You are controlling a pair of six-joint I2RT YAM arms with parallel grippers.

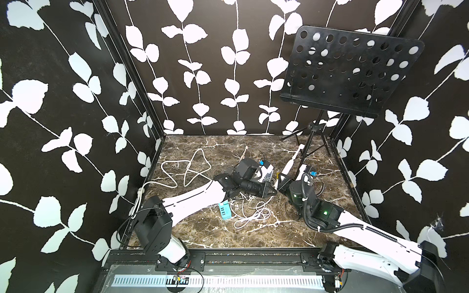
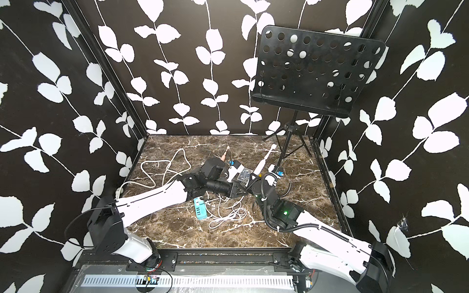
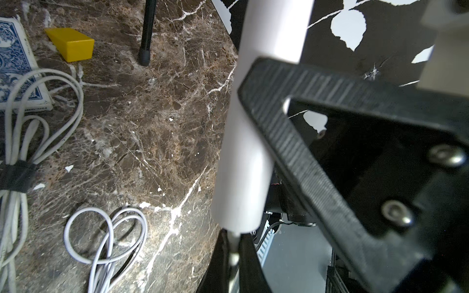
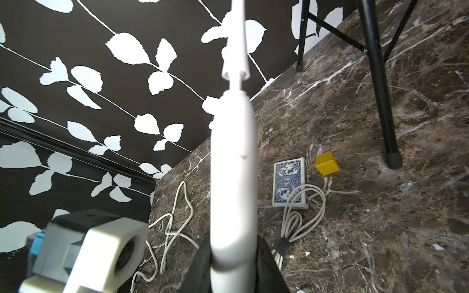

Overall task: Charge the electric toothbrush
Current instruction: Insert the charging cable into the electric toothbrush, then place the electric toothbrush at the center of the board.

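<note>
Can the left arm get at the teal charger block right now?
Probably not yet: the left claw is shut on the white cable end at the toothbrush base, and the teal charger lies tucked beside that arm's own forearm.

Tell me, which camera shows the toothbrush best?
The right wrist view: the toothbrush fills it, handle to neck, up close. Both top views show it small, far off. The left wrist view shows only a blurry piece of handle.

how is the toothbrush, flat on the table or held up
Held up, tilted: the right gripper clamps the toothbrush low on its handle, head raised.
</note>
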